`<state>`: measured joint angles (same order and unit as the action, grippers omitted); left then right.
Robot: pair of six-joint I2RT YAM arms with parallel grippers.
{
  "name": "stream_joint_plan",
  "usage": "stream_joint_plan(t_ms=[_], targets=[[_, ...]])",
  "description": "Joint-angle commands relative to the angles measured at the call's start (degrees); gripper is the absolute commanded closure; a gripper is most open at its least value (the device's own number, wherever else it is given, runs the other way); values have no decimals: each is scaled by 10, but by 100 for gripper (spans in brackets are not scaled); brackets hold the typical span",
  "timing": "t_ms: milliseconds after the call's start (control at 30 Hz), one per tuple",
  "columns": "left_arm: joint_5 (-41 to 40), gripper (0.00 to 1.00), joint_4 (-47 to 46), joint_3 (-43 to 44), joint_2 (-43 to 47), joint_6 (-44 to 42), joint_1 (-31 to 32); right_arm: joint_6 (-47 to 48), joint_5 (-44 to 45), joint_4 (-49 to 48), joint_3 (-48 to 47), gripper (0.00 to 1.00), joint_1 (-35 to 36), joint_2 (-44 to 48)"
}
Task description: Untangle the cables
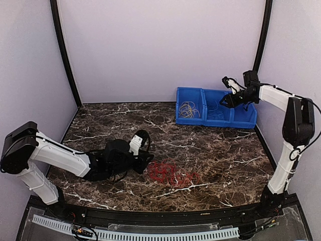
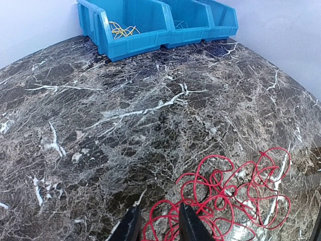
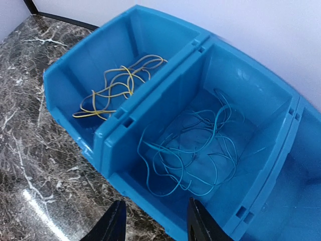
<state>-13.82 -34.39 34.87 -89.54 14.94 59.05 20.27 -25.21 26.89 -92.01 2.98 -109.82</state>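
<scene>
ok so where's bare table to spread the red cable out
Free: the wide marble table between the red cable and the blue bins, and the back left by the wall. Crowded: front centre, where the red cable sprawls at the left gripper. The left bin holds yellow cable, the middle bin blue cable.

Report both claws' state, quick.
Left claw: open, empty, the red cable on the table below.
Right claw: open, empty, over the bin holding the blue cable.
</scene>
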Motion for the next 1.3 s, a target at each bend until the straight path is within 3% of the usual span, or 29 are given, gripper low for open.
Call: stream_joint_plan(t_ms=[0,267,400,533,600,667,833,1267], targets=[[-16,71,18,-1,30,11,2,6,-46,-35,66,57,10,98],[-15,68,43,6,62,7,2,74,-161,-8,179,57,94,174],[-13,66,64,1,81,1,1,118,-164,20,215,56,176,179],[7,58,72,-10,92,9,2,131,-174,30,240,53,245,162],[21,44,73,-15,91,23,2,130,-179,39,239,52,274,144],[45,37,71,-21,87,33,1,131,-180,49,232,51,299,124],[86,37,88,-23,93,68,1,109,-175,46,207,50,340,85],[37,39,104,-44,131,74,2,70,-200,97,99,48,366,-56]])
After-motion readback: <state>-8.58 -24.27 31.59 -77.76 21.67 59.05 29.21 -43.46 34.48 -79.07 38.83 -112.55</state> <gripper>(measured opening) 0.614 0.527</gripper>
